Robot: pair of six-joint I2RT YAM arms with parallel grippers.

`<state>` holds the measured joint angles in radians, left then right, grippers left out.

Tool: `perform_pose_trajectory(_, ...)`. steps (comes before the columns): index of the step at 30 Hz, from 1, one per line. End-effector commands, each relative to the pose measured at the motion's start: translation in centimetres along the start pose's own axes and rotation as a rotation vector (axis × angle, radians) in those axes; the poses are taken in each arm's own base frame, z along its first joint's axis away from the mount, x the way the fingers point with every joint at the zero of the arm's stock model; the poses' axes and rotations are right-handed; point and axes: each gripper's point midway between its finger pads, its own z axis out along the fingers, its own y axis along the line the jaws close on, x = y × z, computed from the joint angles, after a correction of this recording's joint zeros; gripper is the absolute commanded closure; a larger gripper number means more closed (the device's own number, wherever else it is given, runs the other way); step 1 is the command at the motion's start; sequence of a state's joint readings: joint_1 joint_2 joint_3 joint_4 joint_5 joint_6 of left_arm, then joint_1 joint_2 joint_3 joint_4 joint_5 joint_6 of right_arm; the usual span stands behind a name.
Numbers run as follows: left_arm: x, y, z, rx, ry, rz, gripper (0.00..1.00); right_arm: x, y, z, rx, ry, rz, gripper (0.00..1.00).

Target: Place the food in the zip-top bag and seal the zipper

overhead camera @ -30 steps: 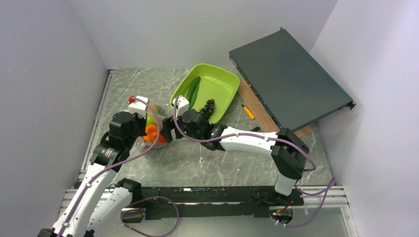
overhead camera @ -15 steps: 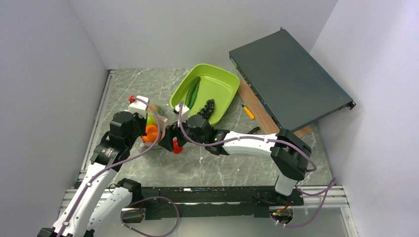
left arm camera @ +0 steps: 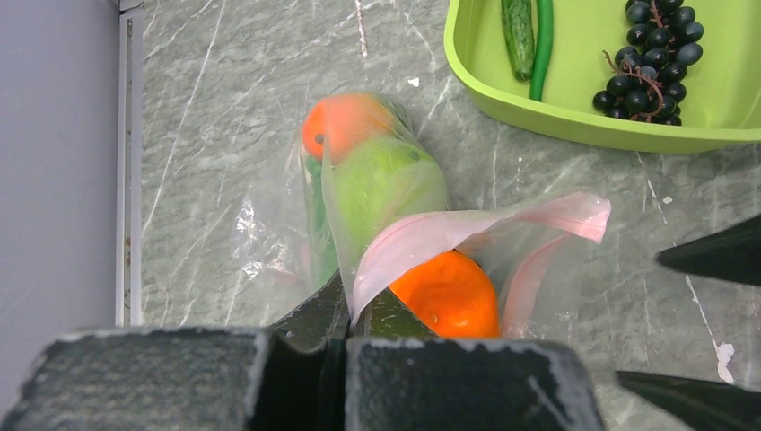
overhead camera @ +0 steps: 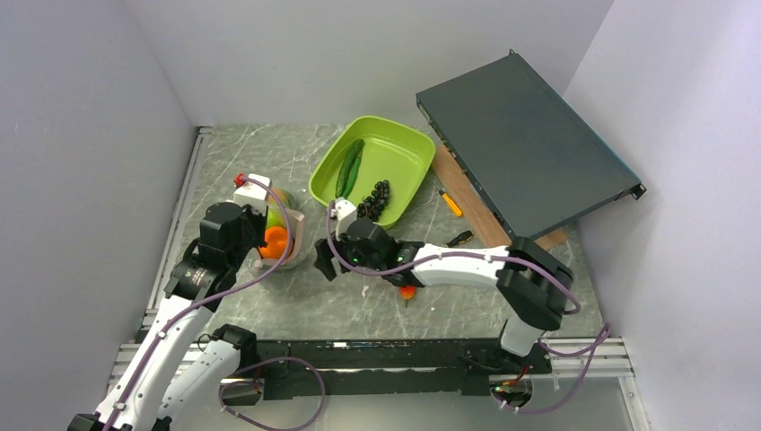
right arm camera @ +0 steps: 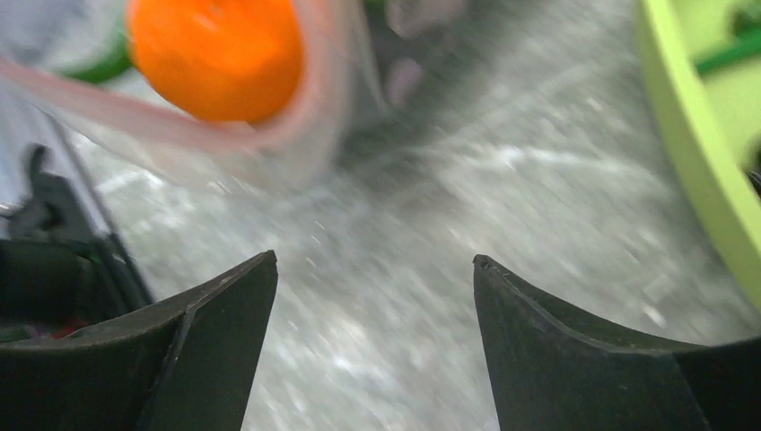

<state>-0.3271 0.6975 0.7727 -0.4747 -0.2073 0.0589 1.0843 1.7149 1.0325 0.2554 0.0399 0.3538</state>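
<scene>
Your left pincer (left arm camera: pixel 345 312) is clenched on the zip-top bag (left arm camera: pixel 260 224) at its zipper (left arm camera: pixel 422 238); your right pincer (right arm camera: pixel 375 260) hangs released, empty, beside the mouth. The cucumber (left arm camera: pixel 518 36) lies in the tray (left arm camera: pixel 556 117) beyond, lengthwise away from you, nearest your right arm

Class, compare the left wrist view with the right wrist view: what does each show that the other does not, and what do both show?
Only the left wrist view: the dark grapes and cucumber lying in the tray, and the left claw pinching the zip-top bag at its mouth. Only the right wrist view: more than the tips of the right claw, spread open and empty over the table. Both: the orange at the bag's mouth, the pink zipper and the tray's rim.
</scene>
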Motion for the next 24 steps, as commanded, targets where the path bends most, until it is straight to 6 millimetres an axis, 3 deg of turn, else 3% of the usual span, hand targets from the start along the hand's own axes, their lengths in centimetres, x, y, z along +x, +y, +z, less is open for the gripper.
perform_pose_trajectory(1,-3.3,0.0,0.0,0.004,-0.103,-0.03,1.0,-0.6,-4.3,-4.6,0.204,-0.003,-0.096,0.17)
perform_pose_trajectory(6,-3.2,0.0,0.1,0.006,-0.094,-0.031,1.0,1.3,-7.7,-9.6,0.375,-0.01,-0.018,0.1)
perform_pose_trajectory(8,-3.1,0.0,0.1,0.005,-0.093,-0.031,1.0,2.4,-10.4,-11.9,0.518,-0.016,0.075,0.06)
perform_pose_trajectory(11,-3.1,-0.1,0.2,0.007,-0.089,-0.031,1.0,5.3,-15.2,-15.7,0.753,-0.009,0.244,0.06)
perform_pose_trajectory(14,-3.0,-0.1,0.1,0.006,-0.088,-0.032,1.0,8.7,-18.3,-19.8,0.946,0.008,0.377,0.07)
perform_pose_trajectory(18,-3.0,0.0,0.1,0.004,-0.09,-0.031,1.0,12.2,-18.2,-22.5,1.024,0.065,0.546,0.07)
perform_pose_trajectory(24,-2.9,0.1,0.0,-0.001,-0.086,-0.032,1.0,16.7,-14.1,-22.0,0.793,0.3,0.606,0.06)
